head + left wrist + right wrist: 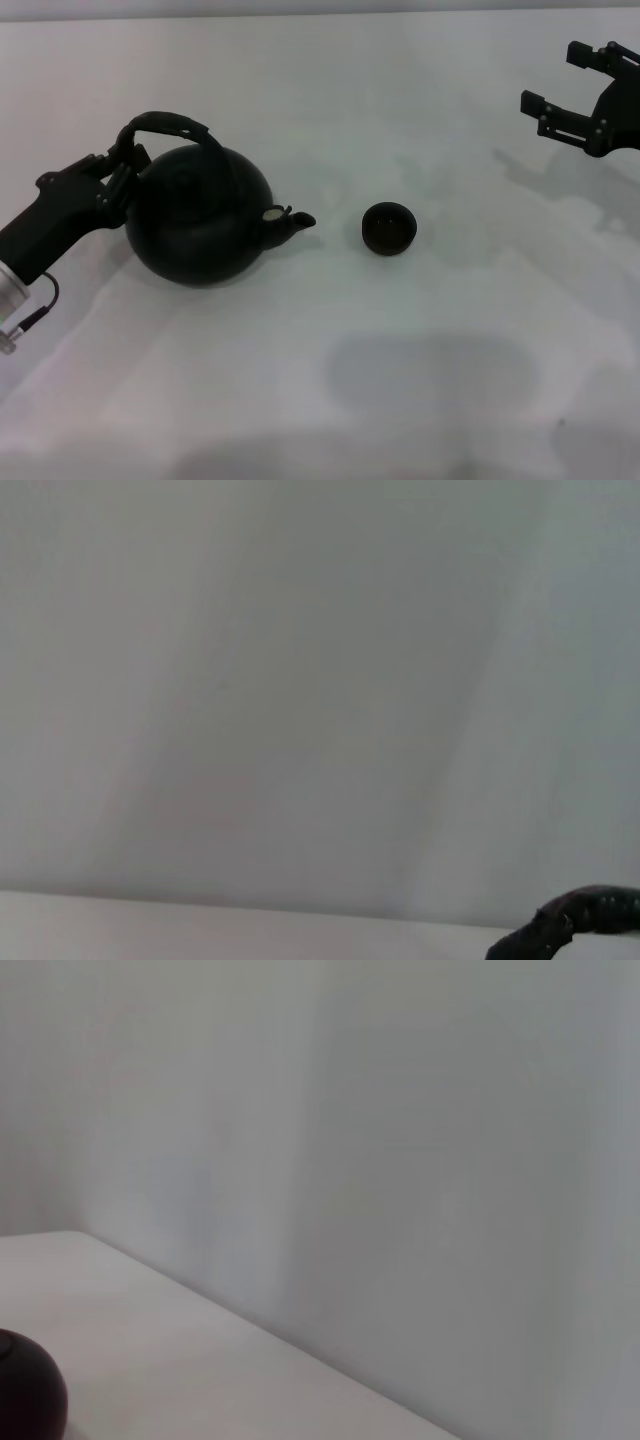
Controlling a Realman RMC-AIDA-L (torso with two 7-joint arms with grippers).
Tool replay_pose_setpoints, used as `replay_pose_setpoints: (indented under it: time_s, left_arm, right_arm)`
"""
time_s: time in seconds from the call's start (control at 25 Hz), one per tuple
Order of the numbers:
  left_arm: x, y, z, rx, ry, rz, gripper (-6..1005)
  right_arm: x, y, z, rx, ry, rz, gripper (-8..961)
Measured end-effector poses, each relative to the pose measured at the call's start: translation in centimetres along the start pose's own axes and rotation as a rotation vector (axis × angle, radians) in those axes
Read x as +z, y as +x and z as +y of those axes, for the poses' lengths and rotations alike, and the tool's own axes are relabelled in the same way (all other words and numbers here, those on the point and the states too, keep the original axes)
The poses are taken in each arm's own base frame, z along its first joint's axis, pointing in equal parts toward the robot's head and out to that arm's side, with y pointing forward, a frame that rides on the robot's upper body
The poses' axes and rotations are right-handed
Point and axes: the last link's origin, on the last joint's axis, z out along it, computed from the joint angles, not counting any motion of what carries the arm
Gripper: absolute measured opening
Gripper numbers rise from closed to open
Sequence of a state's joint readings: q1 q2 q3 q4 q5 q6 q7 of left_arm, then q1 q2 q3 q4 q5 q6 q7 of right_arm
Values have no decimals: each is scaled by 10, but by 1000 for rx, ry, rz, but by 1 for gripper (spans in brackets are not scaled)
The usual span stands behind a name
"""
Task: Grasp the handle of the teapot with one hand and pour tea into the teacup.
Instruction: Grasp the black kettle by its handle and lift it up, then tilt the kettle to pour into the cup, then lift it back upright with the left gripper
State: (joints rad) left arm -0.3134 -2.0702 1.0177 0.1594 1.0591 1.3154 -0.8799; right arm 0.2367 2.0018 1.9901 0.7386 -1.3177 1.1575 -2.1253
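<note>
Head view: left hand (118,172) clamped on handle (170,126) of teapot (200,215), pot on table (420,380), spout toward teacup (388,228) just right. Right hand (572,88) far right of teapot, fingers wide, empty. Left wrist: handle piece (575,920). Right wrist: teacup edge (28,1385).

No text, label, brand, number or sign can be read anywhere: nothing is printed on the teapot (197,222) beside the left claw (118,172), nor on the teacup (388,228).
</note>
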Motion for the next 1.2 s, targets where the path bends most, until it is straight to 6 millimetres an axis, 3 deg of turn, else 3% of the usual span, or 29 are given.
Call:
replay_pose_setpoints:
  time_s: [0.28, 0.6, 1.2]
  left_arm:
    - [3, 11, -2, 30, -16, 26, 179]
    - [12, 38, -6, 38, -74, 12, 160]
    - [50, 103, -10, 177, -47, -255, 152]
  right_arm:
    - [-1, 2, 0, 3, 2, 3, 845]
    - [-1, 3, 1, -3, 1, 4, 843]
    - [0, 4, 1, -4, 10, -7, 841]
